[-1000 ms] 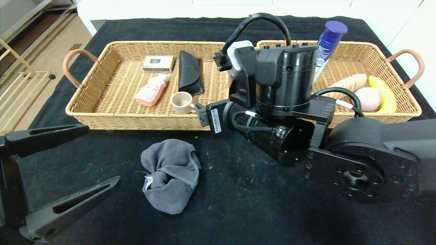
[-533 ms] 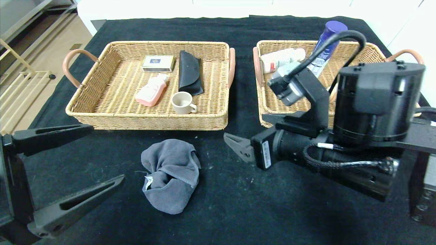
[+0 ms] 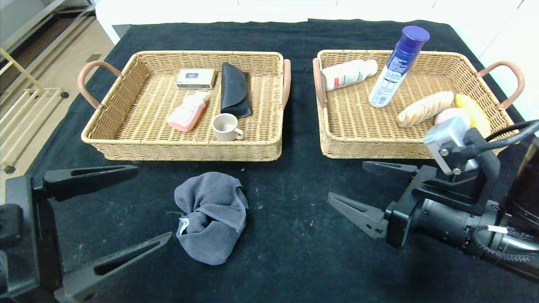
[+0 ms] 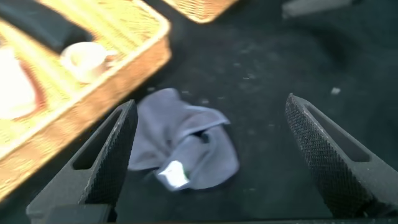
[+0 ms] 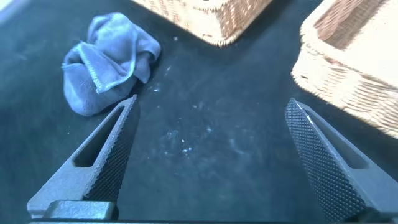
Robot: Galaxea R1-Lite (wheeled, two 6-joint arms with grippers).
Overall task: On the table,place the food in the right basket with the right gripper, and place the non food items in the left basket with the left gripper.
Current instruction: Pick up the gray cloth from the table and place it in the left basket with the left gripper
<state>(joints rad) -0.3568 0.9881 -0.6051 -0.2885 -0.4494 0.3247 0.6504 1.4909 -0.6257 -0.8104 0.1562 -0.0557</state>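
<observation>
A: Progress check pls. What's left on the table (image 3: 294, 252)?

B: Only 1 thing, the grey cloth (image 3: 212, 216), crumpled on the black cover just in front of the left basket (image 3: 185, 152), not in it.

A: And the baskets?

B: Left basket has 4 items: small box (image 3: 196, 78), dark pouch (image 3: 234, 89), pink bottle (image 3: 187, 112), cup (image 3: 226, 127). Right basket (image 3: 366, 147) has a bread roll (image 3: 424, 109), banana (image 3: 473, 110) and something pink (image 3: 450, 114) partly hidden by the right arm. Also 2 containers in there: white bottle (image 3: 348, 74) lying down, blue-capped can (image 3: 397, 67) standing tilted. Can't read the labels, so can't say if they're food.

A: Grippers?

B: Left gripper (image 3: 105, 229) well above the table at the near left, fingers spread wide, nothing in them. In its wrist view the cloth (image 4: 183, 147) sits between the 2 fingers but farther off, no contact. Right gripper (image 3: 372, 189) near the table in front of the right basket, also wide and empty, well apart from the cloth (image 5: 109, 61).

A: So how far along?

B: Nearly done, I'd say. Cloth is non food, so the left gripper's job: grab it, drop it in the left basket. Soft and bunched, so a pinch on a high fold should do
</observation>
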